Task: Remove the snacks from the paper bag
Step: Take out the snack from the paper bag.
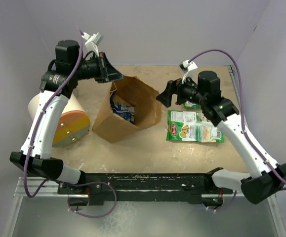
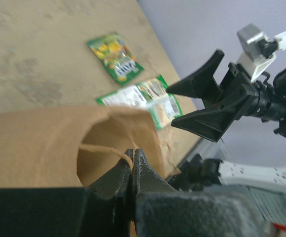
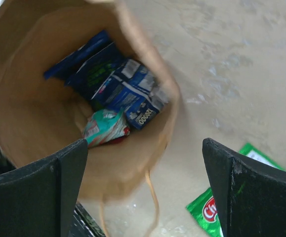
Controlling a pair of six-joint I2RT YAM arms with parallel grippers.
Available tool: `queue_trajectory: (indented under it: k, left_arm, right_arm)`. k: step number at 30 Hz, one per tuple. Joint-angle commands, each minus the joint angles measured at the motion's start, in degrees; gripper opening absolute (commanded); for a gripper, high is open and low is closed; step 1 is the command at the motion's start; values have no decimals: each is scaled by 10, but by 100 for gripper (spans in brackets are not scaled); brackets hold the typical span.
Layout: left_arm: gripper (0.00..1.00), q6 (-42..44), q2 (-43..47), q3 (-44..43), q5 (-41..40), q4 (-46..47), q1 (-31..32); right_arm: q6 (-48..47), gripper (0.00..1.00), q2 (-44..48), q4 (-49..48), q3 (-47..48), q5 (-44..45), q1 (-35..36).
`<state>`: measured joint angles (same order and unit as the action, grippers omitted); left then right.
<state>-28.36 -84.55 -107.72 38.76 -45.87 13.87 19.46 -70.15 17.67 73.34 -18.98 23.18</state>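
The brown paper bag (image 1: 133,106) stands mid-table with its mouth open and tipped toward the right. My left gripper (image 1: 114,74) is at the bag's far left rim. It is shut on the bag's twisted paper handle (image 2: 103,150), which runs in between the closed fingertips (image 2: 138,163). My right gripper (image 3: 145,148) is wide open at the bag's mouth, with nothing between its fingers. Inside the bag lie dark blue snacks (image 3: 120,86) and a teal packet (image 3: 103,127). Two green snacks (image 1: 194,127) lie on the table to the right of the bag, another (image 1: 192,104) half hidden under the right arm.
A white cylinder with an orange-yellow round end (image 1: 68,123) lies left of the bag, under the left arm. The bag's other loop handle (image 3: 152,197) hangs loose at its front. Purple walls close off the back and both sides.
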Motion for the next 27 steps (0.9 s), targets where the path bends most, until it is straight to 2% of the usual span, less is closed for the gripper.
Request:
queue_trajectory:
  k: [1,3,5,7,9,12,17,23,27]
  left_arm:
    - [0,-92,64,100,132,232,1]
    - [0,-110,76,126,142,263,3]
    - [0,-123,84,143,144,279,3]
    - [0,-133,86,152,146,291,4]
    - [0,-145,86,155,146,304,4]
    - [0,-167,85,155,146,331,4]
    - [0,-198,76,148,148,370,4]
    - [0,-208,73,142,150,380,6]
    - [0,-207,76,140,143,376,6]
  right_arm:
    - [-207,100,62,-60,-9,-45,57]
    - [-287,100,86,-63,-28,-52,82]
    - [-357,95,103,-73,-44,-76,95]
    - [-415,86,99,-56,-44,-94,109]
    - [-435,76,85,-41,-36,-92,127]
    - [-438,62,64,-53,-35,-85,159]
    - [-450,44,23,-89,-54,-46,229]
    - [-443,38,-36,-109,-51,38,336]
    - [-407,36,-74,-138,-53,108,373]
